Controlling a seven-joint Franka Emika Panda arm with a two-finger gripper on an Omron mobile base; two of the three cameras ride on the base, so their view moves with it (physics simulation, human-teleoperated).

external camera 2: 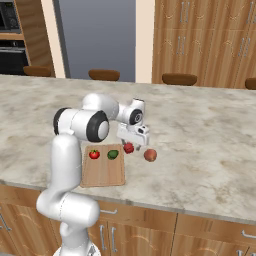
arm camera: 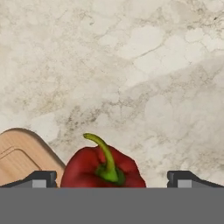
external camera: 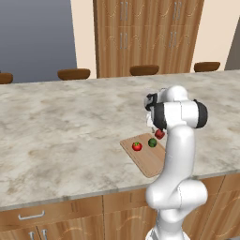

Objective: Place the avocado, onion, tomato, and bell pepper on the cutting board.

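Tomato (external camera 2: 94, 154) and avocado (external camera 2: 113, 154) sit on the cutting board (external camera 2: 102, 175); the bell pepper (external camera 2: 129, 148) and, at its three o'clock, the onion (external camera 2: 150, 155) wait on the bench (external camera 2: 200, 130), the hand (external camera 2: 134, 140) spread empty over the pepper.

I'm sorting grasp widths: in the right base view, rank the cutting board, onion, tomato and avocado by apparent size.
1. cutting board, far the largest.
2. onion, slightly bigger.
3. avocado and tomato: too alike to rank.
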